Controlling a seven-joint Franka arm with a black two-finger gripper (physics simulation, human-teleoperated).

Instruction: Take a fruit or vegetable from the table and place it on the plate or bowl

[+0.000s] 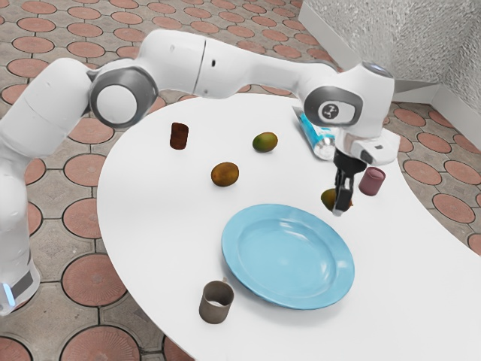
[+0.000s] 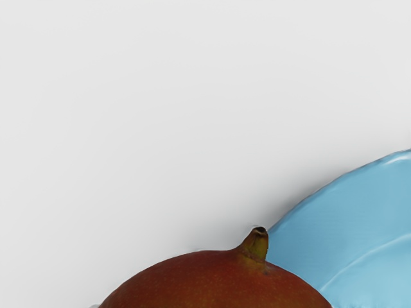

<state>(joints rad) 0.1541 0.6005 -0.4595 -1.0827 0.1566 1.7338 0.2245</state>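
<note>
A red-green mango (image 1: 328, 198) lies on the white table (image 1: 150, 210) just beyond the far rim of the blue plate (image 1: 288, 256). My gripper (image 1: 342, 203) is down at table height right at this mango and covers most of it in the exterior view. In the wrist view the same mango (image 2: 218, 282), stem up, sits directly under my hand, with the plate's rim (image 2: 359, 218) beside it. Two more mangoes lie farther back on the table, one (image 1: 225, 174) near the middle and one (image 1: 264, 141) behind it.
A maroon cup (image 1: 371, 180) stands close to the gripper on the exterior view's right. A blue-and-white tube (image 1: 316, 134) lies under the arm's wrist. A brown can (image 1: 179, 136) stands at the back, and a grey mug (image 1: 216, 301) near the front edge.
</note>
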